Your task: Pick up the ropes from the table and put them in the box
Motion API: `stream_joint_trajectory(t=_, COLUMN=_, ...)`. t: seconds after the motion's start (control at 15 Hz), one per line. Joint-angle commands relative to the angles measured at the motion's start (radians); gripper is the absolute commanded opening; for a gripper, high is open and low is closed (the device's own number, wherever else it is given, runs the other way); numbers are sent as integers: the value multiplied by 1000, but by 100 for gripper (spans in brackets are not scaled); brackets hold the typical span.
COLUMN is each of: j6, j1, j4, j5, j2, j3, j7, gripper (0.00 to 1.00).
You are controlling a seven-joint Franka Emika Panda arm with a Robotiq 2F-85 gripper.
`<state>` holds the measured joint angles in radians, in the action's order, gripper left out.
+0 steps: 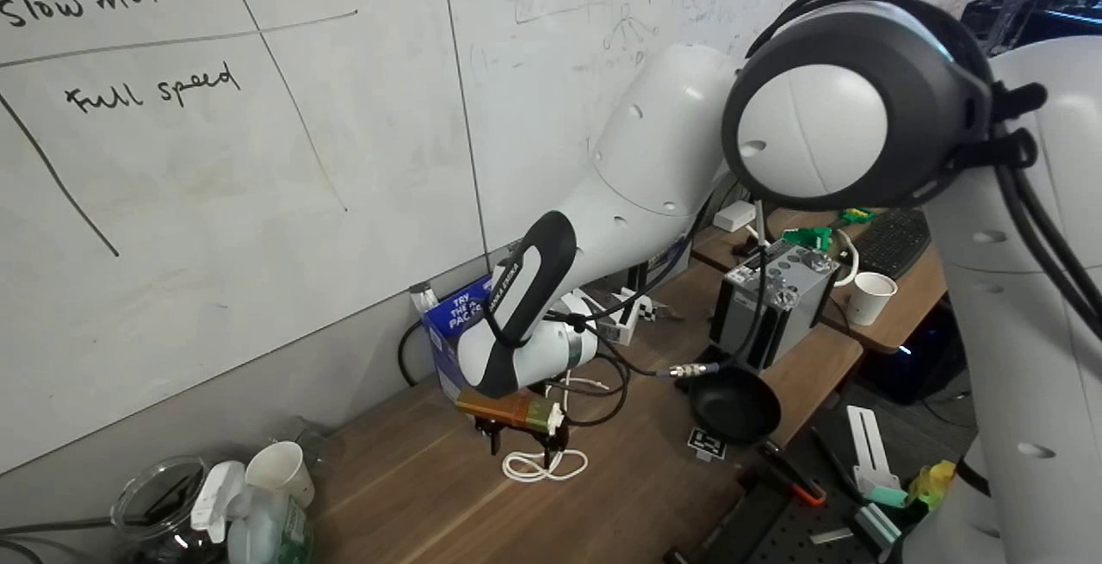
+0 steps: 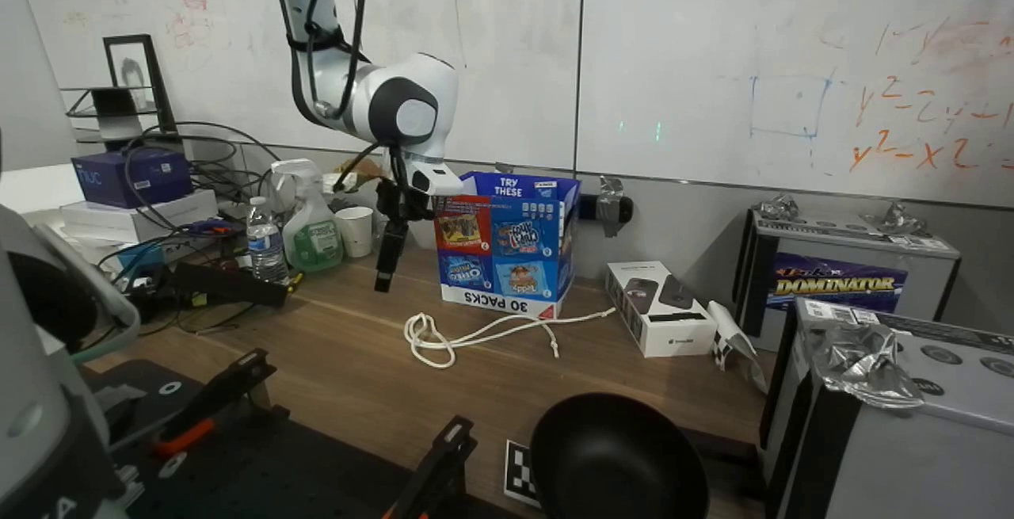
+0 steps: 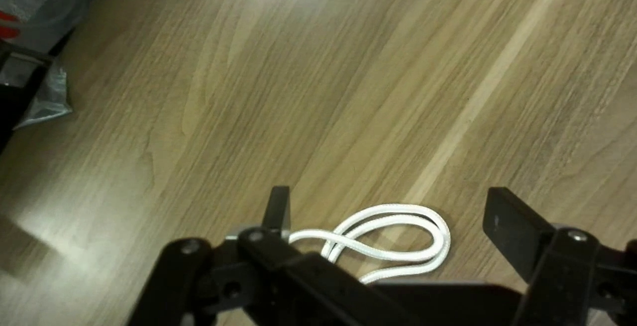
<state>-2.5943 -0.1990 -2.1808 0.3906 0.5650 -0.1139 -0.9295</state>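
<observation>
Our claw (image 3: pixel 388 205) hangs up over the table (image 2: pixel 356 376), and the white rope (image 3: pixel 398 256) lies on the table below it. We have just this one claw for the job. In an exterior view, the loopy part of the rope shows lower than the claw's tip and a bit to the right, and the tail runs right, past the near side of the blue box (image 2: pixel 503 253), to end just beside a white carton (image 2: pixel 661 309). A short end sticks out nearer. We can tell it is one rope.

In the wrist view, we see the loop in the gap between the two fingers (image 3: pixel 513 229). Its long way goes left to right, from one finger toward the other. One bit goes out of sight behind the finger on the left. So we think the claw needs to go down, and maybe a little over toward the loop. If we pinch along the long way, the loop may just bunch up or slip out, so a small turn might help.

The two fingers stand wide apart, with room for the loop. They hold nothing, and we see them touch nothing. We think all of the picking up is yet to do.
</observation>
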Motion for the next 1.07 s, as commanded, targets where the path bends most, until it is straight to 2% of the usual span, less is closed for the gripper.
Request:
stream_joint_trajectory(t=0.0, j6=-45, j1=-37, j4=57, j5=15, j2=75, j3=34, j7=-113, gripper=100)
stream_joint_trajectory(t=0.33, j6=-120, j1=-88, j4=83, j5=-17, j2=150, j3=93, j7=-252, gripper=100)
stream_joint_trajectory(t=1.0, j6=-223, j1=-134, j4=119, j5=-31, j2=248, j3=153, j7=-425, gripper=100)
